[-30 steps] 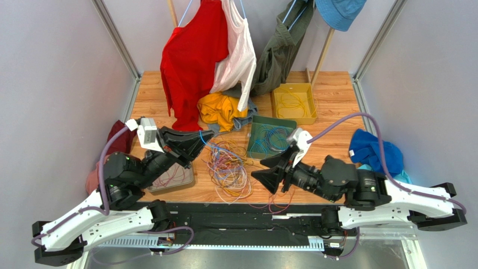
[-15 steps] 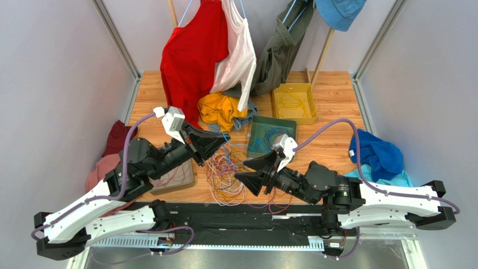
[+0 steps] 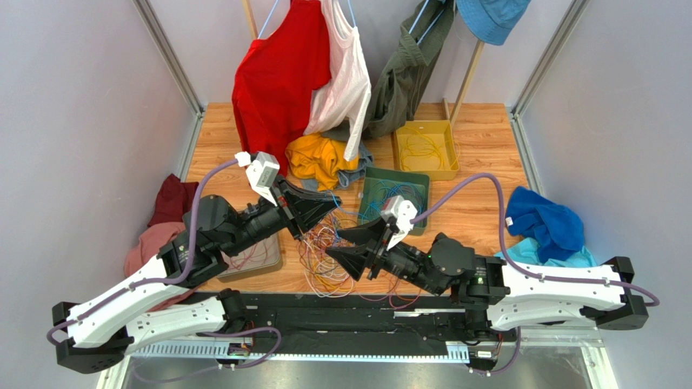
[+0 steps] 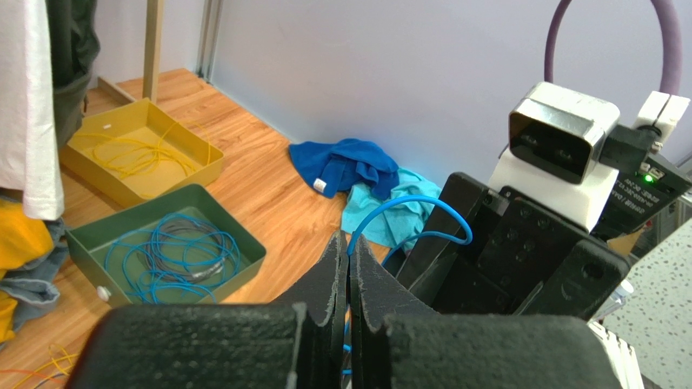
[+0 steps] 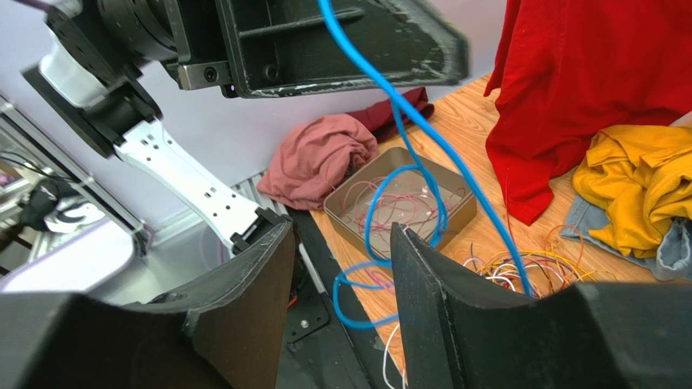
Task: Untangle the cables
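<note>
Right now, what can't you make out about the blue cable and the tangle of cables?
Top external: the left gripper and right gripper cover part of the cables, and the blue cable is too thin to trace there.
Left wrist: its own fingers hide the cables below.
Right wrist: the blue cable's far end runs behind a finger.
</note>
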